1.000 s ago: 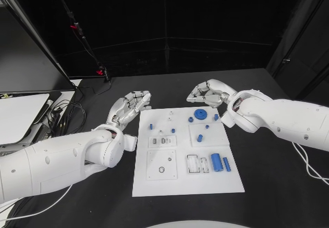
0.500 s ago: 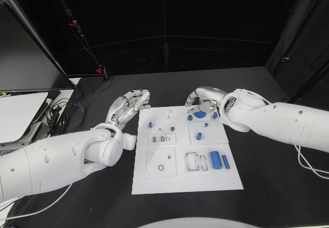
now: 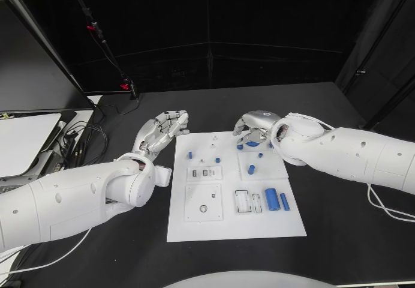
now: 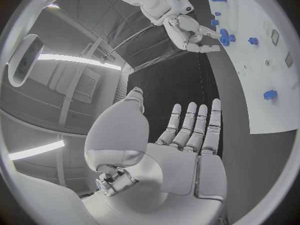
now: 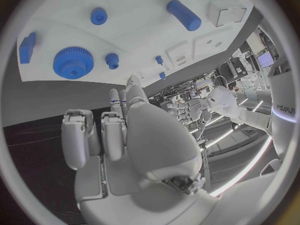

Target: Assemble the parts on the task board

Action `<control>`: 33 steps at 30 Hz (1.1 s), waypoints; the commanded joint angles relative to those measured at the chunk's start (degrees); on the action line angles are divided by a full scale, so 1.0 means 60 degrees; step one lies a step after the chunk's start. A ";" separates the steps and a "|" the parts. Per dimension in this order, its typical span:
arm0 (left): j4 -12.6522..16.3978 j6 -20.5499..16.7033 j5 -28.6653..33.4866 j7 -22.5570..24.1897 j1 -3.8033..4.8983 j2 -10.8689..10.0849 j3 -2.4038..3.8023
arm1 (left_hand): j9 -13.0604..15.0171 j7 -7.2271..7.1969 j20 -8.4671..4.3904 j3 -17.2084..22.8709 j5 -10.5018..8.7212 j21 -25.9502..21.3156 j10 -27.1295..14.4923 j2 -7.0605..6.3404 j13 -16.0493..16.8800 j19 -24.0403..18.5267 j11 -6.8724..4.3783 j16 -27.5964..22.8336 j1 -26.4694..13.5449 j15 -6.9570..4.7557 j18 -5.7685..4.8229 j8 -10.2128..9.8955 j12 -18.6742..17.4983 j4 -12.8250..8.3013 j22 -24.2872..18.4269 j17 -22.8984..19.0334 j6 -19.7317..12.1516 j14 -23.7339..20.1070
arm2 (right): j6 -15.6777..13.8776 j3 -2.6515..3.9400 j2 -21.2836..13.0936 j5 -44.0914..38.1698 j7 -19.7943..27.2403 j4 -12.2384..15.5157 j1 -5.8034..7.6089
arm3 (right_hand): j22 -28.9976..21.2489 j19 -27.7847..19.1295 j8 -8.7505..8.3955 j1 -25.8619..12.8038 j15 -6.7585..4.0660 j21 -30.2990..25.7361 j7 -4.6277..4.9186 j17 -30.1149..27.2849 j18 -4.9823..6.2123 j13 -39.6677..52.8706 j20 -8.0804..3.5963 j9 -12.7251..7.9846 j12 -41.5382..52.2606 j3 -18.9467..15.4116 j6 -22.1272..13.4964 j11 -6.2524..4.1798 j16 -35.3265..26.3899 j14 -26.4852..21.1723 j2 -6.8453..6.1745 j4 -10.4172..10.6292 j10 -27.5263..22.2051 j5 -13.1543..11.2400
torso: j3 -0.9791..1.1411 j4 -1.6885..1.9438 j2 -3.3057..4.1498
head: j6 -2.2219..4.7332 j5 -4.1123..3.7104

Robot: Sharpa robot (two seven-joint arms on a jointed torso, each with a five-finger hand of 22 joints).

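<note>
Board [image 3: 233,225] white, lying in the middle of the black table [image 3: 346,240], with small blue parts scattered over it. Big blue gear [image 5: 73,62] near the far edge, right under the right hand [image 3: 253,127]; small gear [image 5: 112,60] just beside it, a flat blue block [image 5: 26,47] on its other side, a round blue peg [image 5: 99,15] further in. Long blue cylinder [image 3: 271,198] and a thin blue bar [image 3: 285,201] lying loose toward the near right of the board, beside two empty rectangular slots [image 3: 249,202]. A few small blue pegs [image 3: 217,160] standing on the left half.

Right hand hovering over the big gear with fingers bent downward around it; cannot tell whether touching or gripping it, since the hand hides the contact from above and the wrist camera looks past its own fingers. Left hand [image 3: 164,132] off the board's far left corner, above bare table, flat, fingers straight and apart, holding nothing.

Judging by the layout: early stage. Cylinder and bar unplaced, slots unfilled, gears apparently not yet seated. Most of the assembly seemingly left, likely starting with the big gear
</note>
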 commanded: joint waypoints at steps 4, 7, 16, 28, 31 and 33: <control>0.0013 0.0106 -0.0066 0.2912 0.0010 -0.0013 0.0010 | -0.0008 0.1378 -0.0016 0.0066 0.0057 0.0054 0.0059 0.0094 -0.0011 -0.0068 -0.0006 -0.0056 -0.0026 0.0035 0.0177 0.0035 -0.0011 -0.0001 -0.0015 -0.0011 0.0074 0.0013 | 0.0401 0.0006 0.0124 -0.0417 -0.0381 -0.0100 -0.0048 | 0.1910 0.0587 -0.0192 0.0001 -0.0017 -0.0050 0.0061 0.1285 -0.0051 0.0005 -0.0036 0.0020 -0.0110 -0.0047 0.0114 0.0056 -0.0023 0.0798 -0.0087 0.0160 0.0214 -0.0039 | 0.0003 0.0015 -0.0010 | -0.0051 -0.0002; 0.0011 0.0104 -0.0066 0.2911 0.0010 -0.0019 0.0010 | -0.0008 0.1378 -0.0016 0.0066 0.0057 0.0054 0.0059 0.0094 -0.0011 -0.0068 -0.0006 -0.0056 -0.0026 0.0035 0.0177 0.0035 -0.0011 -0.0001 -0.0015 -0.0011 0.0074 0.0013 | 0.0506 0.0006 0.0169 -0.0422 -0.0483 -0.0144 -0.0066 | 0.1904 0.0583 -0.0221 -0.0002 -0.0011 -0.0053 0.0068 0.1275 -0.0049 0.0005 -0.0031 0.0019 -0.0125 -0.0049 0.0113 0.0063 -0.0026 0.0796 -0.0096 0.0172 0.0236 -0.0038 | -0.0007 0.0006 -0.0022 | -0.0080 0.0007; 0.0007 0.0110 -0.0066 0.2901 0.0009 -0.0026 0.0010 | -0.0012 0.1378 -0.0016 0.0070 0.0073 0.0056 0.0054 0.0117 -0.0011 -0.0073 -0.0005 -0.0058 -0.0020 0.0036 0.0176 0.0034 -0.0014 -0.0003 -0.0017 -0.0010 0.0073 0.0010 | 0.0711 0.0007 0.0299 -0.0525 -0.0911 -0.0261 -0.0128 | 0.1934 0.0602 -0.0410 0.0195 0.0026 -0.0040 0.0102 0.1367 -0.0057 -0.0002 0.0006 0.0025 -0.0289 0.0033 0.0158 0.0095 -0.0004 0.0814 -0.0135 0.0128 0.0320 -0.0038 | -0.0009 0.0010 -0.0032 | -0.0139 -0.0006; -0.0005 0.0123 -0.0066 0.2895 0.0006 -0.0027 0.0010 | -0.0015 0.1378 -0.0016 0.0077 0.0085 0.0057 0.0055 0.0145 -0.0010 -0.0077 -0.0004 -0.0059 -0.0017 0.0037 0.0175 0.0033 -0.0013 -0.0003 -0.0019 -0.0009 0.0072 0.0008 | 0.0890 0.0007 0.0549 -0.0610 -0.1109 -0.0596 -0.0231 | 0.1927 0.0595 -0.0502 0.0303 0.0043 -0.0044 0.0116 0.1377 -0.0054 0.0000 0.0024 0.0029 -0.0378 0.0092 0.0218 0.0110 -0.0001 0.0816 -0.0115 0.0124 0.0400 -0.0038 | -0.0016 0.0011 -0.0041 | -0.0227 0.0021; -0.0005 0.0118 -0.0066 0.2890 0.0004 -0.0026 0.0010 | -0.0019 0.1378 -0.0016 0.0084 0.0097 0.0060 0.0055 0.0186 -0.0009 -0.0083 -0.0004 -0.0061 -0.0012 0.0038 0.0173 0.0032 -0.0012 -0.0005 -0.0021 -0.0009 0.0070 0.0003 | 0.0964 0.0007 0.0611 -0.0612 -0.1083 -0.0680 -0.0258 | 0.1907 0.0580 -0.0553 0.0282 0.0058 -0.0055 0.0122 0.1345 -0.0049 0.0003 0.0036 0.0028 -0.0402 0.0087 0.0227 0.0120 -0.0009 0.0810 -0.0122 0.0162 0.0472 -0.0038 | -0.0020 0.0010 -0.0043 | -0.0236 0.0024; -0.0005 0.0112 -0.0066 0.2888 0.0004 -0.0032 0.0010 | -0.0019 0.1378 -0.0016 0.0084 0.0097 0.0060 0.0055 0.0186 -0.0009 -0.0083 -0.0004 -0.0061 -0.0012 0.0038 0.0173 0.0032 -0.0012 -0.0005 -0.0021 -0.0009 0.0070 0.0003 | 0.1034 0.0007 0.0646 -0.0613 -0.1122 -0.0711 -0.0272 | 0.1909 0.0580 -0.0567 0.0281 0.0068 -0.0054 0.0127 0.1346 -0.0049 0.0004 0.0043 0.0032 -0.0414 0.0093 0.0253 0.0125 -0.0009 0.0810 -0.0115 0.0179 0.0513 -0.0038 | -0.0020 0.0008 -0.0047 | -0.0250 0.0032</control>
